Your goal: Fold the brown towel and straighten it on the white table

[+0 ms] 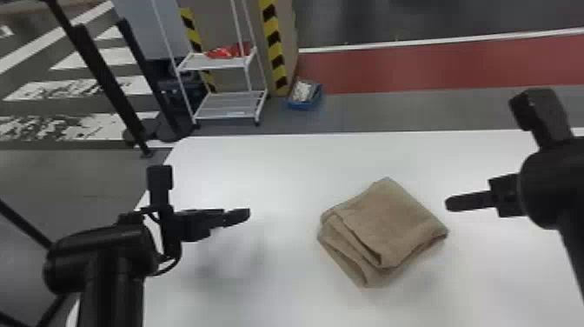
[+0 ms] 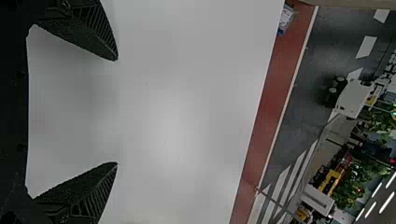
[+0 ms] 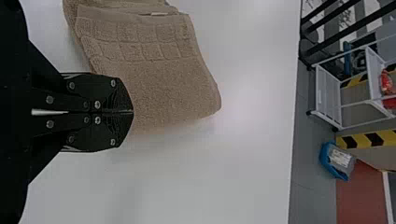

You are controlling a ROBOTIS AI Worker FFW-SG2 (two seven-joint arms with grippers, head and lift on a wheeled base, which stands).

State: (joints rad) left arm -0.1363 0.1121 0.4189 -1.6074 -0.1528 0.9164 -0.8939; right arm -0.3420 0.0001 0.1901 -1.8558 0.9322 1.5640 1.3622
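Towel [image 1: 391,217] folded but askew, one corner toward far edge of counter [image 1: 260,174] | right claw [image 3: 133,112] closed, empty, near it | left claw [image 2: 116,111] wide, well apart | likely held off so we can straighten layers

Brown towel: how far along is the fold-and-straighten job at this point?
Folding looks mostly done: the brown towel lies in a compact, layered bundle on the white table. Nothing is in hand; the left gripper is open, the right gripper shut. Straightening seems left: the bundle sits askew to the table's far edge, with lower layers jutting out on its left.
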